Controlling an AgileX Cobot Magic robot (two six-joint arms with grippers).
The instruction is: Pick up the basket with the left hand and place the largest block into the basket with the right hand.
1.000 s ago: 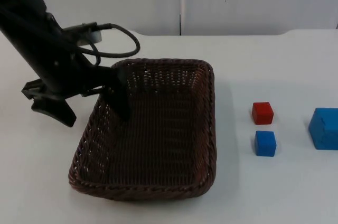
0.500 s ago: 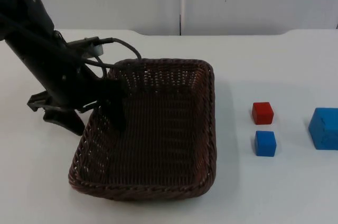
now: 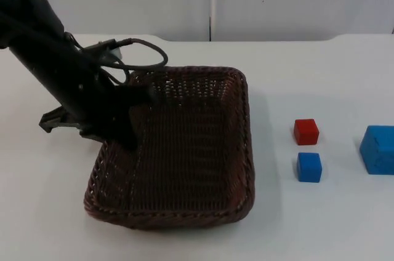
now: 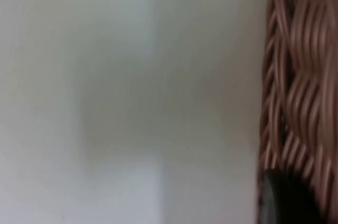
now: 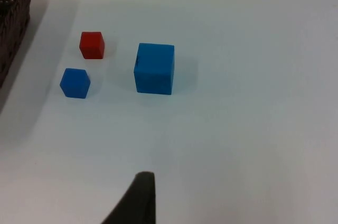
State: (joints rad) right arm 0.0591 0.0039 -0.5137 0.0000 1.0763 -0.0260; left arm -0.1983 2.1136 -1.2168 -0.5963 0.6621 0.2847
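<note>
Top view: left gripper (image 3: 126, 127) clamped on the left wall of the brown wicker basket (image 3: 203, 150), gripped at the rim for lifting. Well off to the far side, a small red block (image 3: 306, 132), a small blue block (image 3: 309, 167) and the large blue block (image 3: 378, 149) on the white table (image 3: 308, 224).

Left wrist view: basket weave (image 4: 301, 86) pressed against the fingertip (image 4: 285, 200).

Right wrist view: right gripper (image 5: 138, 203) waiting, empty, whether open or closed impossible to tell; large blue block (image 5: 154, 68) ahead of the fingertip, presumably the next target.
</note>
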